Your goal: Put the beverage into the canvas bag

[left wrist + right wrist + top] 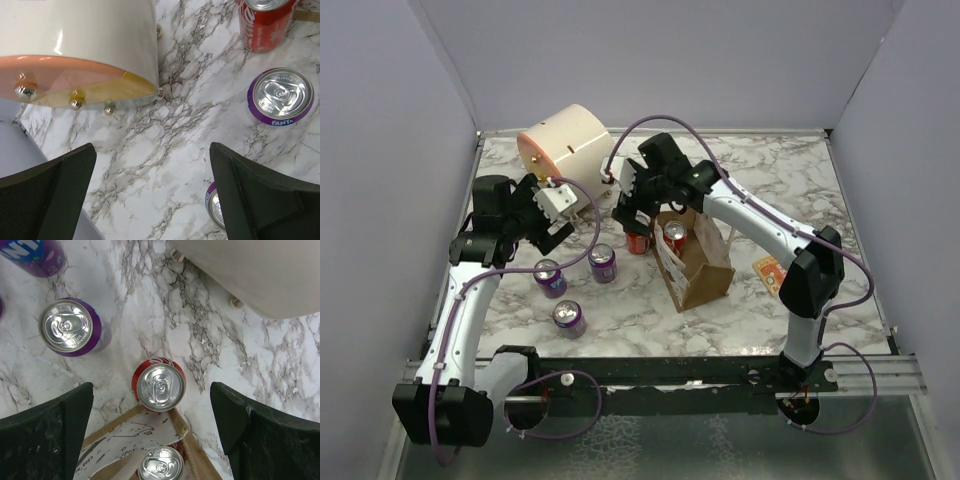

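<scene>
Cylinder (567, 148): cream, lying on its side at the back.
Bag (705, 270): tan, open; one red can (674, 237) inside.
Beverage (158, 385): red, upright on the table (800, 190), just beside the bag.
Purple cans (280, 95): three, left of the bag; one reads "FANTA".
Right gripper (150, 390): spread wide above the beverage.
Left gripper (152, 147): spread, empty.

Upright red can (159, 387) just beside the open tan canvas bag (705, 275), a second red can (675, 236) inside.
</scene>
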Motion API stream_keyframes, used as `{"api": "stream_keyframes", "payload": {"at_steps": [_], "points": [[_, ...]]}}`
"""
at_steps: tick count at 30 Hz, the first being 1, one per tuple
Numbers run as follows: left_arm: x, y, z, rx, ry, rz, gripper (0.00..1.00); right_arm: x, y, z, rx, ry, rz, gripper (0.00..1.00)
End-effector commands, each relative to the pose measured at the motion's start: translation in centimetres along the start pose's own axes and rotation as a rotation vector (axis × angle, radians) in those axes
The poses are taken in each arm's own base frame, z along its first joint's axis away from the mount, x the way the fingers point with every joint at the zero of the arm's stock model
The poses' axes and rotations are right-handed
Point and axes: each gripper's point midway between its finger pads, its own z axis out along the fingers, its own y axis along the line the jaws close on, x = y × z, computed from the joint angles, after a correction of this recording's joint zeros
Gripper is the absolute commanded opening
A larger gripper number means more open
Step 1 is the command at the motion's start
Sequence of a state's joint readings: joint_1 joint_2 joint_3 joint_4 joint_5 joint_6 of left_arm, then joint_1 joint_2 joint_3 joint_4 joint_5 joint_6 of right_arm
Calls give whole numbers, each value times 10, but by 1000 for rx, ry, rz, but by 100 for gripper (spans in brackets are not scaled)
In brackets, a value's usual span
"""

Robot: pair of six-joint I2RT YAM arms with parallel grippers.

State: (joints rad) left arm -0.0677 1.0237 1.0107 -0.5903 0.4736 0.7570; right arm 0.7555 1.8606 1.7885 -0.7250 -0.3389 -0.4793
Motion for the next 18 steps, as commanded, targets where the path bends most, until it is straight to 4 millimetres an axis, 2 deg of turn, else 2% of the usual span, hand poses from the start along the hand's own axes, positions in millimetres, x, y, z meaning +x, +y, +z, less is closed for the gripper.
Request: {"api": "stream_keyframes", "payload": {"at_steps": [1, 6, 10, 18], "points": [[1, 14, -9, -88, -4, -55, 99, 13, 2, 13, 15, 104, -71, 100], [-6, 12, -11, -67, -44, -65, 99, 27, -2, 29, 10, 166, -89, 100], [-8, 9, -10, -44, -55, -71, 99, 46, -1, 42, -2, 224, -88, 100], [-7, 4, -10, -30, -68, -66, 99, 67, -3, 56, -4, 280, -103, 100]]}}
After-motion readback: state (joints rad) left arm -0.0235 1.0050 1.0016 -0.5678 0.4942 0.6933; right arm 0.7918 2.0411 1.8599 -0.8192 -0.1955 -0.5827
